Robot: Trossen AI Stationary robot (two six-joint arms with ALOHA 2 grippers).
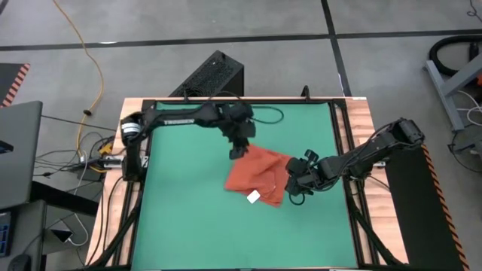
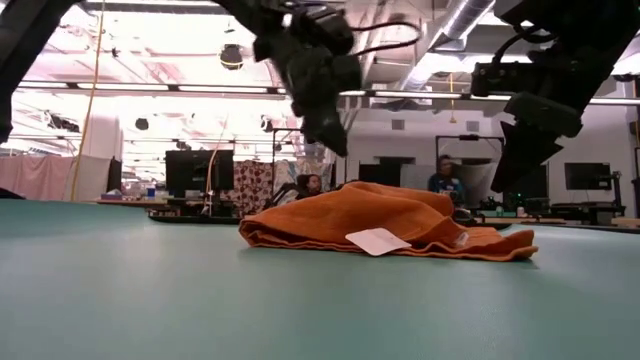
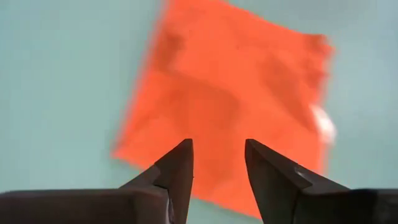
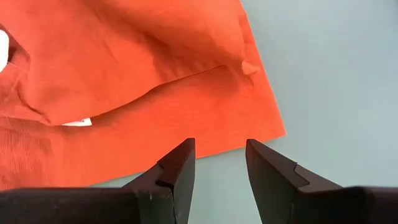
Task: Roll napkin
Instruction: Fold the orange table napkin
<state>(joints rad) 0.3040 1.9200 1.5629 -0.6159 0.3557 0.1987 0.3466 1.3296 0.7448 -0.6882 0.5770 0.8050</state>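
Note:
The orange-red napkin (image 1: 256, 177) lies loosely folded on the green table top (image 1: 188, 218), right of the middle, with its white tag (image 1: 253, 197) at its near edge. In the low view the napkin (image 2: 390, 222) is a low heap with the tag (image 2: 378, 240) in front. My left gripper (image 1: 239, 150) is open above the napkin's far left corner, clear of it; it also shows in its wrist view (image 3: 217, 165). My right gripper (image 1: 294, 187) is open above the napkin's right edge, clear of the cloth (image 4: 143, 81). Both grippers hang above the table in the low view.
A wooden frame (image 1: 358, 120) borders the green top. A black box (image 1: 215, 75) stands beyond the far edge, and cables and a laptop (image 1: 19, 150) lie to the left. People sit in the room behind (image 2: 445, 180). Bare green surface lies near and left of the napkin.

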